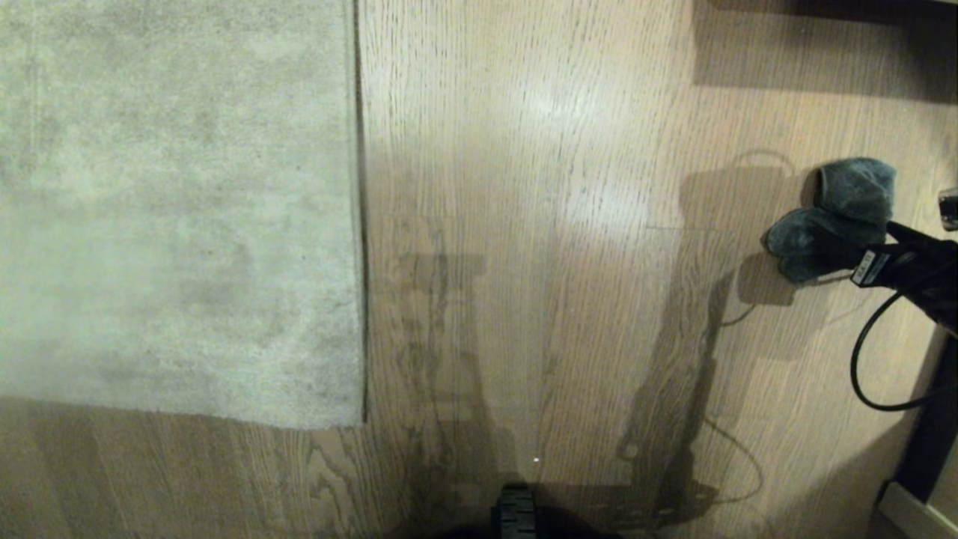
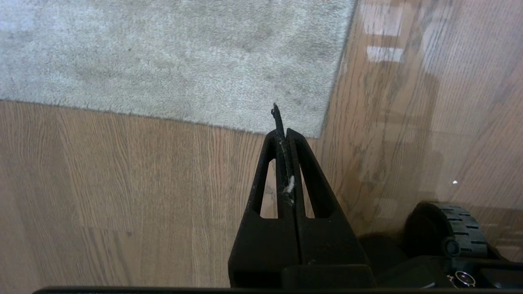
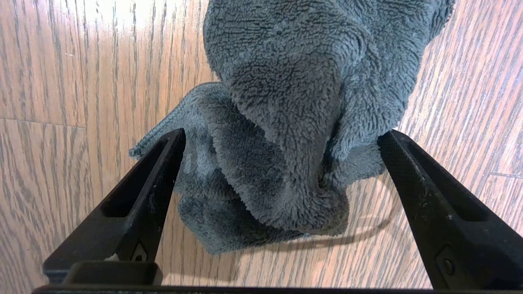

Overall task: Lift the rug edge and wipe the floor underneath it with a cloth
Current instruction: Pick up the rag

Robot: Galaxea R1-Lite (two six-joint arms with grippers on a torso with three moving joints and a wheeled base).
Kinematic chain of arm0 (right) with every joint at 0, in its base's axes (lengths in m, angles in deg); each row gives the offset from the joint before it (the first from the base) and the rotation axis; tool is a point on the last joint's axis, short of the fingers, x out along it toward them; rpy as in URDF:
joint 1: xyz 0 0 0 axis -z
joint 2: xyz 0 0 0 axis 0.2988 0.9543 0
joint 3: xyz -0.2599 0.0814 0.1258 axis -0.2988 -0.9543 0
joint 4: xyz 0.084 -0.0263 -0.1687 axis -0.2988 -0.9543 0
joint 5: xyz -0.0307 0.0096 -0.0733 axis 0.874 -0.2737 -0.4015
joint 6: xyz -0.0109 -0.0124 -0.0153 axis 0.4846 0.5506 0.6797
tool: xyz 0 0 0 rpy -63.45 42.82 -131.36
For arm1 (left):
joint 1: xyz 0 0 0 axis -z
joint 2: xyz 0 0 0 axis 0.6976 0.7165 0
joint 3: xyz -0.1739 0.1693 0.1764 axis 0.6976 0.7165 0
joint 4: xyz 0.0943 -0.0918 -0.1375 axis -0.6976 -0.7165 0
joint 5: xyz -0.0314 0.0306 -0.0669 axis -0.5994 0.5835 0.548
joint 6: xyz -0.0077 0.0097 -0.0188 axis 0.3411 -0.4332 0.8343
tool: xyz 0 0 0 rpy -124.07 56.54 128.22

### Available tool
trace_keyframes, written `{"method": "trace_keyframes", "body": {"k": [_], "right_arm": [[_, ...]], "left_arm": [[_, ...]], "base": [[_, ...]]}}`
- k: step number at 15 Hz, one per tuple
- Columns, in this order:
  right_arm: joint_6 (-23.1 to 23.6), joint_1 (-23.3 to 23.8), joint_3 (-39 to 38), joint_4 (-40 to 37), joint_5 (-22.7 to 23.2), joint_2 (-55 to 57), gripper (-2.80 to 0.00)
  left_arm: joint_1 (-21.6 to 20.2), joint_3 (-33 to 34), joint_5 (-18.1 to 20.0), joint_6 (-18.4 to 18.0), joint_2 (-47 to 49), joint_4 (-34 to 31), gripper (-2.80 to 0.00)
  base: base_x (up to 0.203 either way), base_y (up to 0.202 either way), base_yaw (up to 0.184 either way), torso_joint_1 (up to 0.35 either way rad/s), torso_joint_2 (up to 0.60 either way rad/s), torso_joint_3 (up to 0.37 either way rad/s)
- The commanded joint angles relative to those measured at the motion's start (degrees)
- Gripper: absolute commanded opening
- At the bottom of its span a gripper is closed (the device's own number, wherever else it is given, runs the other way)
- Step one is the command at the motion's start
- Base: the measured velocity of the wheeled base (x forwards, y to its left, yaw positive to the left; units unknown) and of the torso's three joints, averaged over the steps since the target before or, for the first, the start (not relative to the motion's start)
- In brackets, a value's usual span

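The step in hand, judged from the scene, is the pick-up of the cloth point(image 1: 831, 217), the opening stage of the task; no lifting or wiping has been done. The cloth, a crumpled dark grey pile, lies on the floor point(image 1: 539, 224) at the right of the head view, well apart from the rug edge point(image 1: 359, 224), which runs top to bottom just left of centre and ends in a square corner at the lower left. The rug lies flat. The right gripper point(image 3: 282, 139) enters from the right margin of the head view; its wrist view shows the fingers spread wide apart, one on each side of the cloth's bunched folds, not yet clamped. The next move appears to call for closing on the thick middle fold so the fabric does not slip free, then carrying it toward the rug. The left gripper point(image 2: 286, 130) hangs parked above the floor near the rug corner, fingers pressed together and holding nothing, with a fleck of white lint between them. A white label shows on the right arm in the head view; its writing cannot be read. No other brand or lettering is visible.
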Motion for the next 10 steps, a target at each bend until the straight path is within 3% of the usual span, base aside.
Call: {"method": "trace_keyframes", "body": {"k": [1,7,8,10], "right_arm": [[0.1,0.0,0.0,0.4,0.2,0.2,0.0],[0.3,0.0,-0.3,0.4,1.1,0.2,0.0],[0.4,0.0,-0.4,0.5,1.1,0.2,-2.8],[0.3,0.0,-0.5,0.7,1.1,0.2,-2.8]], "left_arm": [[0.0,0.0,0.0,0.1,0.1,0.0,-2.8],[0.0,0.0,0.0,0.1,0.1,0.0,-2.8],[0.0,0.0,0.0,0.1,0.1,0.0,-2.8],[0.0,0.0,0.0,0.1,0.1,0.0,-2.8]], "base": [[0.0,0.0,0.0,0.0,0.0,0.0],[0.0,0.0,0.0,0.0,0.0,0.0],[0.0,0.0,0.0,0.0,0.0,0.0],[0.0,0.0,0.0,0.0,0.0,0.0]]}}
